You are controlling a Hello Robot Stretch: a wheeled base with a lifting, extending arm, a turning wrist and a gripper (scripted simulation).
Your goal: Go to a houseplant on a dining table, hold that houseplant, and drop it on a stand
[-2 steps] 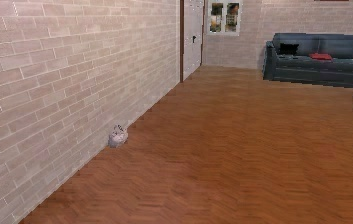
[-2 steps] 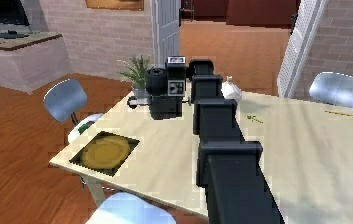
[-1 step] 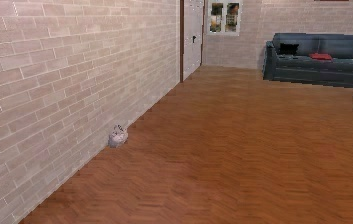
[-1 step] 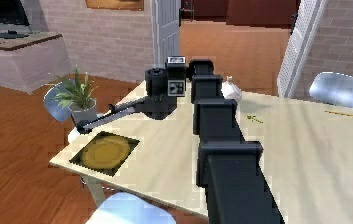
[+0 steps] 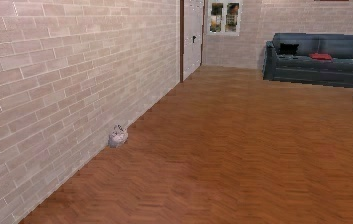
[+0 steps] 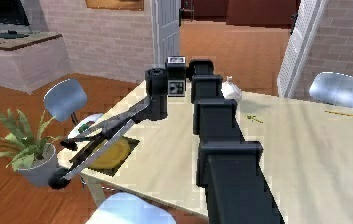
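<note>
The houseplant (image 6: 19,140), with long green leaves in a grey pot, hangs off the left corner of the light wood dining table (image 6: 304,140), above the floor. It sits at the far end of my gripper (image 6: 60,165), which holds it. The dark arm (image 6: 219,130) stretches from the bottom edge across the tabletop, with the gripper's body (image 6: 159,85) left of its white marker squares. A low brick-faced unit (image 6: 24,55) with a dark screen on it stands at the far left of the arm side view.
Grey chairs (image 6: 64,100) (image 6: 336,88) (image 6: 134,210) ring the table, which bears a yellow mat (image 6: 114,155) and a small white object (image 6: 229,90). Ahead, a brick wall (image 5: 74,90) runs along the left, a small grey object (image 5: 118,137) lies at its foot, and a dark sofa (image 5: 314,58) stands far right across open wood floor.
</note>
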